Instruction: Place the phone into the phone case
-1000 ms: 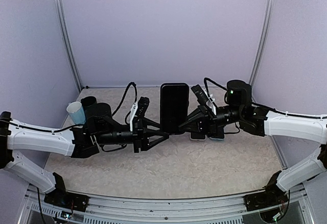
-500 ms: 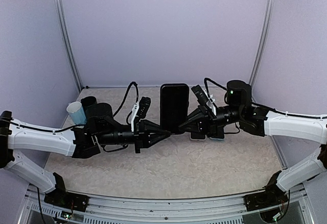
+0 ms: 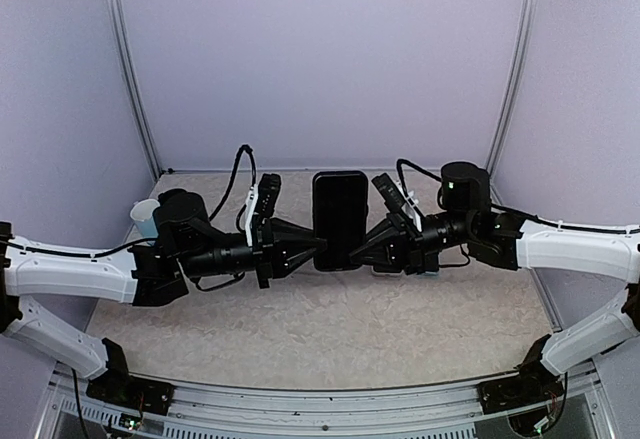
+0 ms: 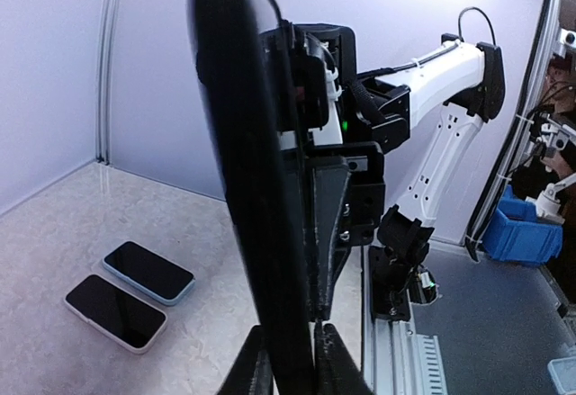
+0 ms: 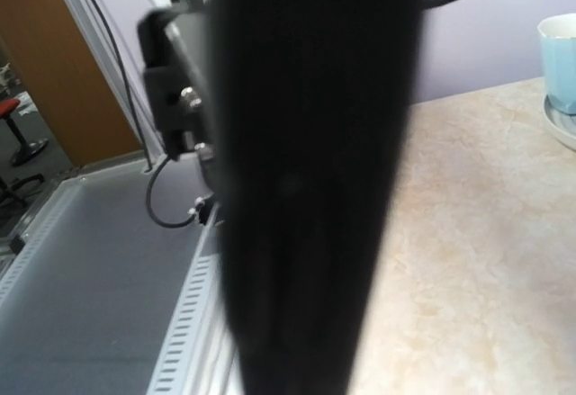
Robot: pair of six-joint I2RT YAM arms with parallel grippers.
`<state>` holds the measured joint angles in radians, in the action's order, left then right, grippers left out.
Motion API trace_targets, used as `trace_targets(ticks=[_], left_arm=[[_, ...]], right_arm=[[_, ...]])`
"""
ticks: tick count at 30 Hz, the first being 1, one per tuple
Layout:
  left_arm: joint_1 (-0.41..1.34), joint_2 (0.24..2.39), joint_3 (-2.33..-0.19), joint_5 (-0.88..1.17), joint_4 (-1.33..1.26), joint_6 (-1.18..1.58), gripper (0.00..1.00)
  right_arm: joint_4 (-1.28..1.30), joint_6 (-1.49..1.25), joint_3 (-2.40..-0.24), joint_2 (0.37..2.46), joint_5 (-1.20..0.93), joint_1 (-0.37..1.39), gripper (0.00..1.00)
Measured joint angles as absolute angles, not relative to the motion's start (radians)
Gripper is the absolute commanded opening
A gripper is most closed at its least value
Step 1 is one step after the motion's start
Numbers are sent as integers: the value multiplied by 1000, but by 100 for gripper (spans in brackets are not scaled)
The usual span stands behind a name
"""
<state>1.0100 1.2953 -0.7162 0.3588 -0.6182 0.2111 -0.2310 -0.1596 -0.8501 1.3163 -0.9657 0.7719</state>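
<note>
A black phone (image 3: 340,219) is held upright in the air above the middle of the table, screen toward the top camera. I cannot tell the phone from a case on it. My left gripper (image 3: 318,249) is shut on its lower left edge. In the left wrist view its fingertips (image 4: 255,363) pinch the edge-on black slab (image 4: 256,188). My right gripper (image 3: 362,249) is shut on the lower right edge. In the right wrist view the slab (image 5: 306,188) fills the middle and hides the fingers.
Two more phones lie flat on the table, one in a light blue case (image 4: 148,272) and one in a white case (image 4: 115,309), beneath my right arm (image 3: 428,269). A light blue cup (image 3: 145,217) stands at the far left, beside my left arm.
My left gripper, open a second ago, has shut and moved up onto the phone's lower left edge. The phone and right gripper shifted slightly down.
</note>
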Motion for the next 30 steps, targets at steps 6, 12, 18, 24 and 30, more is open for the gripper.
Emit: trace_targets(ticks=[6,12,18,24,30], left_arm=[[1005,1310,-743,359,-595,232,55],[994,1295,-730,253,-561,234,98],[940,1222,-683,-26,-434,291,99],[890,1201,-662,-187,-334,364,99],[861,1251,-650,-221,-298,445,87]], right_arm=[[-233,-147,-850,1316,-955,765,0],[-196,-223,-871,1347,-896,767,0],[-241,-442,-874,1508,-821,701,0],[-282,-593,-908,1782,-805,652,0],[-323,-670,-979,1947,-808,640,0]])
